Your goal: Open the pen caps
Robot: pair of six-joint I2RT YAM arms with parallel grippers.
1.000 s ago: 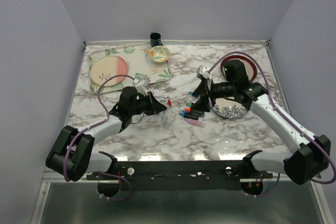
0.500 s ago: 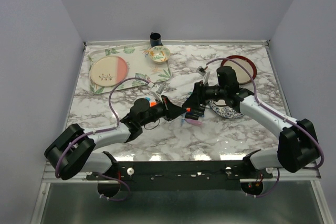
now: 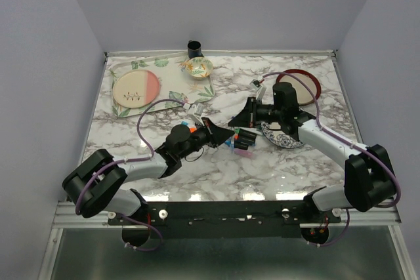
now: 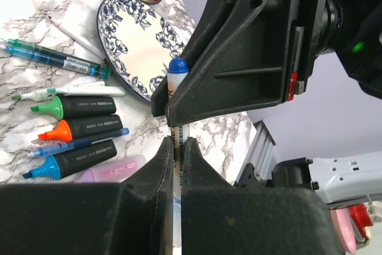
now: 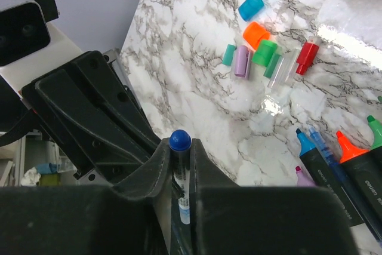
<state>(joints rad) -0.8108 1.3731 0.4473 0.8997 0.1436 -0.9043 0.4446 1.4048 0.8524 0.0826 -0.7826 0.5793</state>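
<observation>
My left gripper (image 4: pixel 178 143) is shut on the pale body of a thin pen (image 4: pixel 177 131), held above the table. The pen's blue cap (image 4: pixel 178 66) sticks into my right gripper (image 5: pixel 181 145), whose jaws are shut around that capped end (image 5: pixel 180 140). The two grippers meet tip to tip at mid-table (image 3: pixel 231 133). Loose pen caps in blue (image 5: pixel 251 5), orange (image 5: pixel 256 32), green (image 5: pixel 264 52), purple (image 5: pixel 241 61) and red (image 5: pixel 307 57) lie together on the marble. Uncapped highlighters, green (image 4: pixel 77 107), orange (image 4: pixel 80 128) and blue (image 4: pixel 71 162), lie side by side.
A blue floral plate (image 3: pixel 290 140) lies under the right arm, a red-rimmed dish (image 3: pixel 311 83) behind it. A pink and cream plate (image 3: pixel 134 88), a small bowl (image 3: pixel 199 67) and a black cup (image 3: pixel 195 48) stand at the back left. Thin pens (image 4: pixel 54 59) lie near the highlighters.
My left arm swung right with the pen to the table's middle. My right gripper came to meet it and closed from wide open onto the capped end.
</observation>
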